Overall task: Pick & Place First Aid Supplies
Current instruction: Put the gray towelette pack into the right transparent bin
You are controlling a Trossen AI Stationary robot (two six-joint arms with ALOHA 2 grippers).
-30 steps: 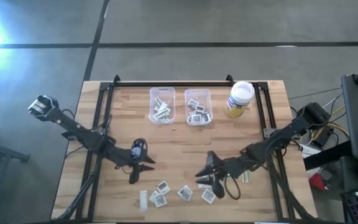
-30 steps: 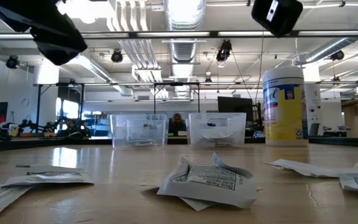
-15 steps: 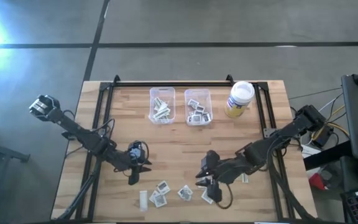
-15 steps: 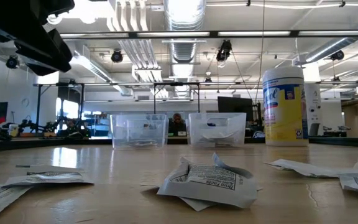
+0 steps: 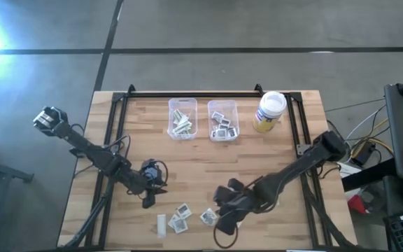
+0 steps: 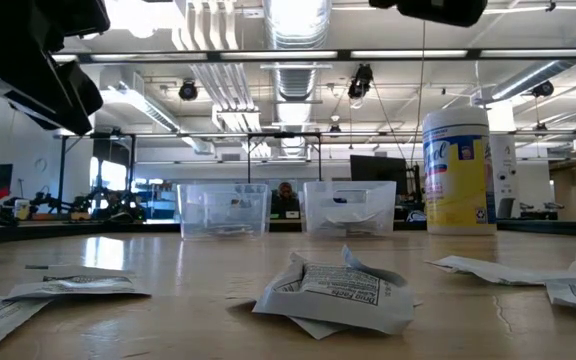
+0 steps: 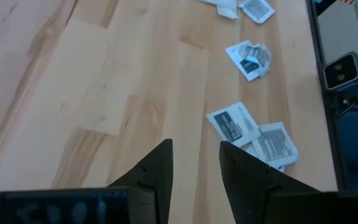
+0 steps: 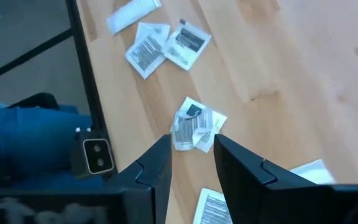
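Several first aid packets lie flat on the wooden table near its front edge: a long pale strip (image 5: 161,224), two printed squares (image 5: 180,217) and a crumpled one (image 5: 208,216). My right gripper (image 5: 222,212) hangs open, slanting down over the crumpled packet (image 8: 194,127), which lies just past its fingertips (image 8: 191,155); it is not touching it. My left gripper (image 5: 153,190) hovers open above bare wood (image 7: 194,163), with two flat packets (image 7: 232,124) a little ahead of it. More packets rest inside the two clear bins (image 5: 182,117) (image 5: 222,120).
A white-lidded yellow jar (image 5: 269,110) stands at the back right beside the bins. A black frame rail (image 5: 194,94) runs along the table's far and side edges. More packets (image 8: 309,171) lie to the right of my right gripper. Bare wood lies between the bins and the grippers.
My right gripper has moved a little toward the table's near edge, tipping more steeply downward, and now hangs over the crumpled packet. My left gripper has tipped a little further down in place. No packet has moved.
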